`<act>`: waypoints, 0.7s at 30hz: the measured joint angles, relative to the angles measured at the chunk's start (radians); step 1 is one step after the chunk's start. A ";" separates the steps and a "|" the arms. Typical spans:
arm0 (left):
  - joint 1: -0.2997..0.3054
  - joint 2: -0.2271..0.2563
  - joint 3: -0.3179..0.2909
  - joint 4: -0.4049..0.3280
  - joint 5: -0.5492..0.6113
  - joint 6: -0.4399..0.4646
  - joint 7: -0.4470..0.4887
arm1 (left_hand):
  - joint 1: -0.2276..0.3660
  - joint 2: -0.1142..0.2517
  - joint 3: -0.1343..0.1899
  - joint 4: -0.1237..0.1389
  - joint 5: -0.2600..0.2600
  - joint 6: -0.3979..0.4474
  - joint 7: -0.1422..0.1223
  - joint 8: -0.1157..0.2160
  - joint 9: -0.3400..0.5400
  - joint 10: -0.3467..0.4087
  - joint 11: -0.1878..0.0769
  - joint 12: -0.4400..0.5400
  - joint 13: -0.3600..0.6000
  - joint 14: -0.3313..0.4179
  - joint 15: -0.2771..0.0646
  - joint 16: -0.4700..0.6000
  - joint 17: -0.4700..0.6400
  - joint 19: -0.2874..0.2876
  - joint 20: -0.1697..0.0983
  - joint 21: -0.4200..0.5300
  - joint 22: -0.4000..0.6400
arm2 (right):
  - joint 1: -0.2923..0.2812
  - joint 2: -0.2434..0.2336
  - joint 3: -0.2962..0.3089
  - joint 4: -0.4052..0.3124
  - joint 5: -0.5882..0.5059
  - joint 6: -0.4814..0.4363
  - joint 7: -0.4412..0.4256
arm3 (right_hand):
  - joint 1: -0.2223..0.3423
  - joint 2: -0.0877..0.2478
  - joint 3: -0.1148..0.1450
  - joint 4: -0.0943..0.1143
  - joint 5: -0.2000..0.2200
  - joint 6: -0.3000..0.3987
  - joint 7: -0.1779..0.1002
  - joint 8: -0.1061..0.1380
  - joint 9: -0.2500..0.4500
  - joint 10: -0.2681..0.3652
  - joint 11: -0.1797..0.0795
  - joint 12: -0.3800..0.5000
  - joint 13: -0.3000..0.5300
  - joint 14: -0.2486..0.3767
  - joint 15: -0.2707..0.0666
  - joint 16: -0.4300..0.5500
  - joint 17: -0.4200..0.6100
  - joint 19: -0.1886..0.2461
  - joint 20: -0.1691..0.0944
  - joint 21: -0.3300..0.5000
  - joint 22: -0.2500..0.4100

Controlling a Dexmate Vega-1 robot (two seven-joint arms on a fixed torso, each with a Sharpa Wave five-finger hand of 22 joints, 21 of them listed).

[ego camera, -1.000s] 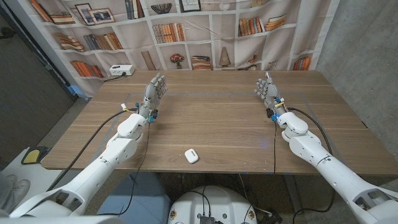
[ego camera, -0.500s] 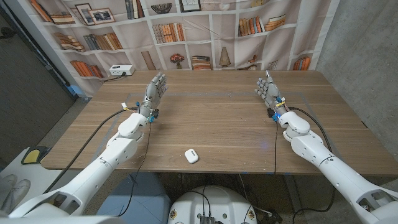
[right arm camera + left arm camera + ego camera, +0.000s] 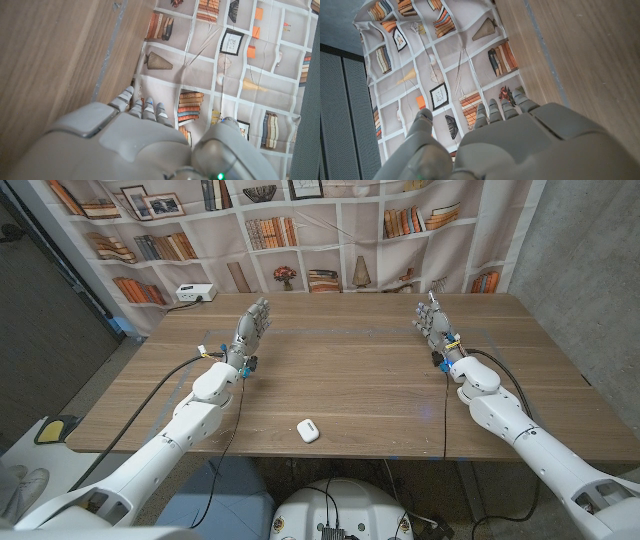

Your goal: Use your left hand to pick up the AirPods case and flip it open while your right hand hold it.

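Even, soft indoor light, faint shadows, sharp focus, slight wide-angle edge distortion.

You face a wooden surface. Behind its far edge hangs a curtain printed with bookshelves. A white power strip sits on the surface's far left corner. Right of the surface stands a grey concrete wall; left of it, a dark panel.

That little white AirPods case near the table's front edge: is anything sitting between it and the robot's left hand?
Nothing visible does. Only bare wood lies between the left hand and the AirPods case, which sits alone near the table front edge.
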 measured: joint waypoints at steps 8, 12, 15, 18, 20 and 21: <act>-0.016 -0.007 0.012 0.031 0.022 -0.017 -0.009 | 0.000 0.000 0.000 0.000 0.000 0.000 0.000 0.000 0.000 0.000 0.000 0.000 0.000 -0.005 -0.005 0.000 0.000 0.000 0.000 0.000 0.000 | 0.008 0.000 -0.006 0.015 -0.010 0.009 0.007 | 0.005 0.005 0.004 -0.004 0.000 -0.002 -0.002 0.000 0.000 0.000 0.000 0.000 0.000 -0.008 -0.008 0.000 0.000 -0.001 0.001 0.000 0.000; -0.020 -0.005 0.019 0.033 0.044 -0.019 -0.004 | 0.005 0.005 0.002 -0.002 0.000 0.000 0.000 0.000 0.000 0.004 -0.004 0.002 0.000 -0.005 -0.005 0.000 0.000 0.000 0.000 0.000 0.000 | 0.004 -0.003 -0.009 0.003 -0.020 0.010 0.000 | 0.005 0.005 0.004 -0.004 0.000 -0.001 -0.002 0.000 0.000 0.000 0.000 0.000 0.000 -0.004 -0.012 0.000 0.000 -0.001 0.001 0.000 0.000; -0.020 -0.005 0.023 0.036 0.055 -0.028 0.002 | 0.005 0.005 0.004 -0.004 0.000 0.006 -0.006 0.000 0.000 0.013 -0.002 0.004 0.000 -0.002 -0.008 0.000 0.000 0.000 0.000 0.000 0.000 | -0.001 -0.009 -0.013 -0.009 -0.027 0.009 -0.005 | 0.005 0.005 0.007 -0.007 0.000 -0.001 -0.001 0.000 0.000 0.000 0.000 0.000 0.000 -0.004 -0.012 0.000 0.000 -0.001 0.001 0.000 0.000; -0.019 -0.007 0.026 0.041 0.063 -0.035 0.007 | 0.005 0.005 0.004 -0.004 0.000 0.006 -0.006 0.000 0.000 0.013 -0.002 0.004 0.000 -0.001 -0.009 0.000 0.000 0.005 -0.005 0.000 0.000 | -0.004 -0.015 -0.016 -0.020 -0.034 0.006 -0.007 | 0.010 0.010 0.007 -0.007 0.000 -0.006 -0.006 0.000 0.000 0.000 0.000 0.000 0.000 -0.004 -0.012 0.000 0.000 -0.007 -0.005 0.000 0.000; -0.016 -0.007 0.026 0.041 0.066 -0.039 0.012 | 0.005 0.005 0.004 -0.004 0.000 0.006 -0.006 0.000 0.000 0.013 -0.002 0.004 0.000 -0.001 -0.009 0.000 0.000 0.005 -0.006 0.000 0.000 | -0.006 -0.018 -0.017 -0.025 -0.038 0.004 -0.008 | 0.010 0.010 0.010 -0.010 0.000 -0.007 -0.007 0.000 -0.001 0.000 0.000 0.000 0.000 -0.004 -0.012 0.000 -0.001 -0.007 -0.004 0.000 0.000; -0.013 -0.006 0.026 0.041 0.071 -0.040 0.017 | 0.005 0.005 0.004 -0.004 0.000 0.006 -0.006 0.000 0.000 0.013 -0.002 0.004 0.000 -0.001 -0.009 0.000 0.000 0.001 -0.009 0.000 0.000 | -0.008 -0.020 -0.017 -0.029 -0.040 0.003 -0.010 | 0.010 0.010 0.010 -0.010 0.000 -0.007 -0.007 0.000 -0.002 0.000 0.000 0.000 0.000 -0.005 -0.012 0.000 -0.002 -0.007 -0.004 0.000 0.000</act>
